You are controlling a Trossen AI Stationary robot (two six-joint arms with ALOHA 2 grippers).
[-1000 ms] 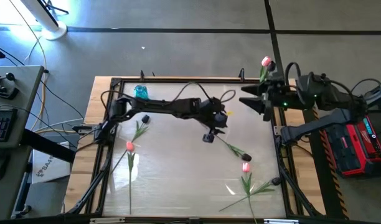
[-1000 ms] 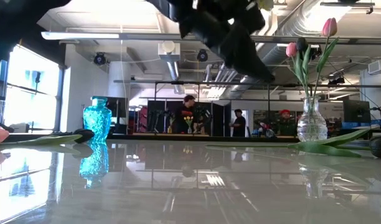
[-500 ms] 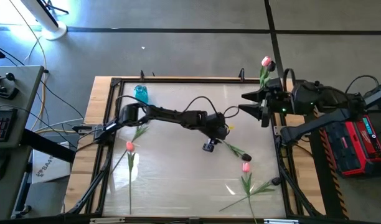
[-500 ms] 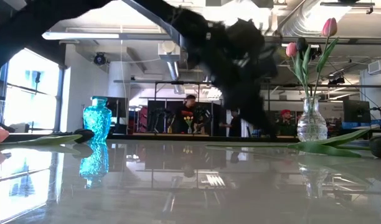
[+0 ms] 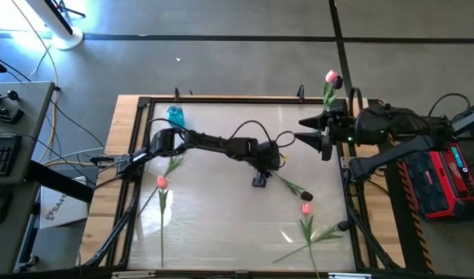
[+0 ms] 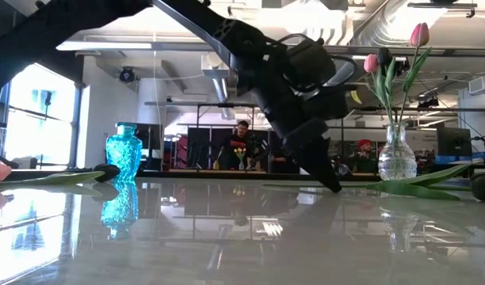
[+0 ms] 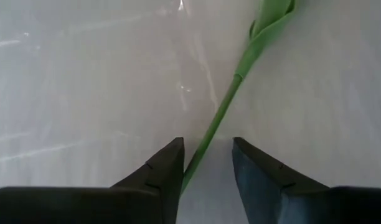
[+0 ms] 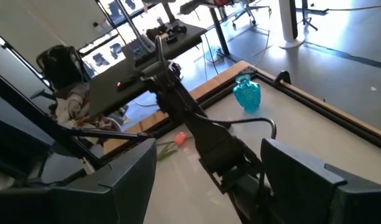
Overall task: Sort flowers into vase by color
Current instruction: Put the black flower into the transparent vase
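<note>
Two fingers of your left gripper (image 7: 206, 168) are straddling a green stem (image 7: 223, 115) lying on the table (image 5: 221, 209) near its middle, jaws parted around it, not visibly clamping. Your right gripper (image 5: 313, 132) is hovering spread wide beside the clear vase (image 6: 397, 158) holding pink tulips (image 6: 418, 34).

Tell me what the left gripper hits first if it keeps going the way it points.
Probably the green stem lying between the left gripper fingers, then the white tabletop just under it; depth is hard to judge.
</note>
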